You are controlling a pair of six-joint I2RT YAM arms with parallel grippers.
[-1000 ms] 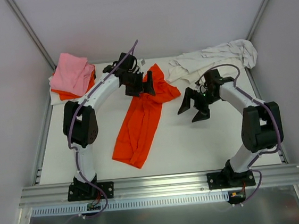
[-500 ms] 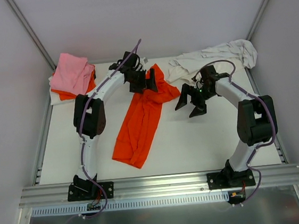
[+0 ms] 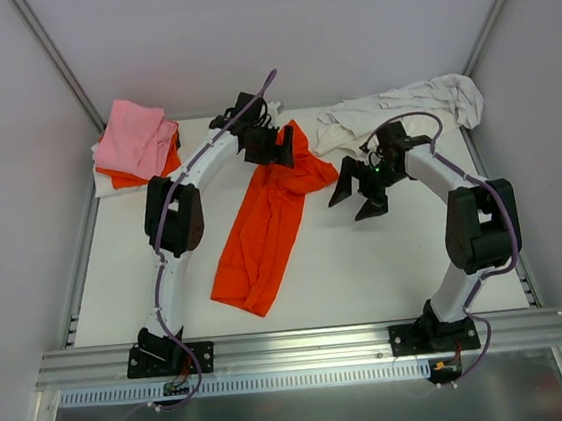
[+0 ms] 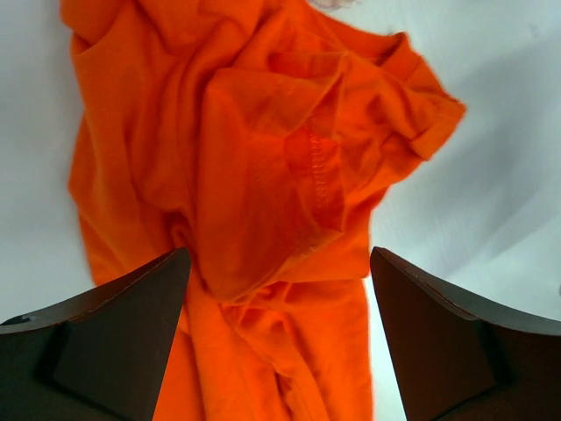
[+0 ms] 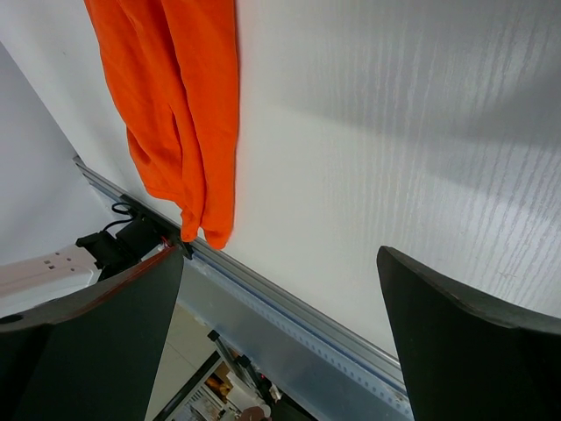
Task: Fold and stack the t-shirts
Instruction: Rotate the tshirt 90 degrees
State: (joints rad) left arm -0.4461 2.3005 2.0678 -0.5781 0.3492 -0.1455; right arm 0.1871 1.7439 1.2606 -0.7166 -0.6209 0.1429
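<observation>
One long bright orange cloth t-shirt [image 3: 263, 234] is lying lengthwise on the flat white table [image 3: 368, 272], its near end pointing toward the two arm bases. To its right, the right gripper [image 3: 355, 205] is hovering over bare tabletop. Its two dark fingers [image 5: 456, 351] are standing wide apart with nothing between them, and the shirt is lying off beyond one of them. Farther on, the left gripper [image 3: 279, 148] is hanging over the shirt's bunched far end. Its two fingers [image 4: 114, 338] are spread apart, and a sleeve with a stitched hem is showing in the gap, unclamped. At the far left, well apart from all four fingers, one light pink folded shirt [image 3: 135, 135] is resting on a second orange shirt [image 3: 119, 175]. A white cloth edge [image 3: 103, 186] is showing beneath them. At the far right, behind the right fingers, one crumpled white cloth heap [image 3: 401, 107] is lying.
</observation>
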